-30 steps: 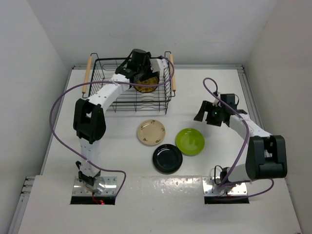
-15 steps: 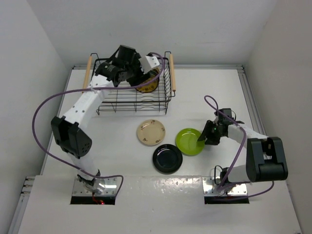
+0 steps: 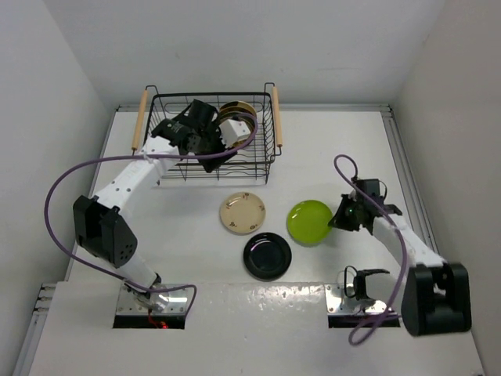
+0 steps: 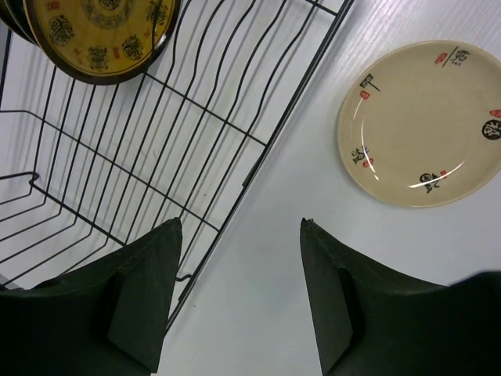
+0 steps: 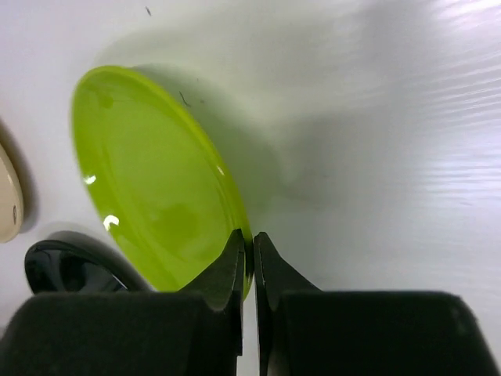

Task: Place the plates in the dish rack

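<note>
dish rack (image 3: 235, 168): black wire basket at the far left part of the counter (image 3: 180, 219); one wooden handle (image 3: 275, 117) on each short side.
mustard plate (image 3: 237, 110): inside the dish rack, at its far side and right of centre, standing tilted against the wires. The left wrist view shows a second dark rim just behind it; cannot tell which plate that is.
cream plate (image 3: 242, 212): flat on the counter, just in front of the dish rack's near right corner, not touching the rack.
black plate (image 3: 267, 255): flat on the counter, farther out from the dish rack than the cream plate and just beside it.
lime green plate (image 3: 309, 222): on the counter in front of the dish rack and off to its right, beside the cream and black plates. It is tilted, with the right rim raised and the left rim down.
left end effector (image 4: 240, 227): over the dish rack's near wall, fingers apart with nothing between them. The wrist view shows rack wires and bare counter through the gap.
right end effector (image 5: 247, 235): well to the right of the dish rack, fingers together and clamped on the lime green plate's right rim.
</note>
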`<state>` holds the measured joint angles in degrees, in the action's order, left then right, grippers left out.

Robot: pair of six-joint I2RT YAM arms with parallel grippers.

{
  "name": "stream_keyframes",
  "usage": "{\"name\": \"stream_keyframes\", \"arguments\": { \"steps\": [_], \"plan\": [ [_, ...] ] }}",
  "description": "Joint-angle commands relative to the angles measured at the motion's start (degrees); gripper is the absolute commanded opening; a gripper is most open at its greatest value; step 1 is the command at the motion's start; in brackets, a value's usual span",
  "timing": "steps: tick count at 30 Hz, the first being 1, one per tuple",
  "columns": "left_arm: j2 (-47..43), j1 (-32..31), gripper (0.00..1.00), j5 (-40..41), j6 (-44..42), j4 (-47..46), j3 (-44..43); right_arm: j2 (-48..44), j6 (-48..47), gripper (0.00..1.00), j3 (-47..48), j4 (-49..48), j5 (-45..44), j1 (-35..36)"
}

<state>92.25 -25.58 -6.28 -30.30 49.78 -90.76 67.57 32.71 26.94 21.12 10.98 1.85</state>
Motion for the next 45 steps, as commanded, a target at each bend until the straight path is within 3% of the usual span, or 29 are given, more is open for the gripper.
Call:
{"name": "stream_keyframes", "arguments": {
  "steps": [1,4,7,15,18,19,21,24,28,36,45],
  "plan": [
    [-3.65,-0.61,0.66,-1.63,0.95,-0.47,0.4,-10.49,-7.01,0.0,3.72,5.77,-13.23,0.18],
    [-3.65,0.0,0.66,-2.15,1.47,-0.47,0.41,-15.7,-13.88,0.0,9.87,4.28,-21.08,0.17],
    [-3.65,2.02,0.66,-2.77,5.68,-1.79,1.02,-14.05,-21.6,0.0,20.39,0.06,-24.52,0.52],
    [-3.65,8.52,0.66,-2.24,11.93,-3.64,2.78,7.9,-49.56,0.0,47.75,-22.14,-29.71,12.29],
    [-3.65,10.89,0.65,-1.19,13.07,-3.64,2.78,14.74,-61.41,0.0,55.65,-28.31,-21.38,17.2],
    [-2.96,11.51,0.65,-0.49,13.6,-4.16,2.26,16.0,-62.93,0.0,56.55,-30.59,-13.09,18.1],
    [-2.34,12.57,0.65,0.31,14.13,-4.16,1.47,21.51,-65.92,0.0,60.67,-32.02,-7.85,20.11],
    [-0.15,14.06,0.65,0.92,14.75,-4.16,0.23,30.3,-69.79,0.0,70.05,-28.35,3.41,22.66],
    [1.62,15.29,0.65,0.92,14.75,-4.16,-2.66,40.08,-76.65,0.0,73.51,-27.8,5.18,25.31],
    [5.49,17.32,0.65,0.13,14.22,-5.31,-4.78,50.36,-76.21,0.0,73.43,-38.33,6.16,25.84],
    [6.63,19.08,0.65,-0.48,14.22,-6.54,-4.78,54.16,-74.72,0.0,70.1,-42.22,2.55,27.07]
  ]
}}
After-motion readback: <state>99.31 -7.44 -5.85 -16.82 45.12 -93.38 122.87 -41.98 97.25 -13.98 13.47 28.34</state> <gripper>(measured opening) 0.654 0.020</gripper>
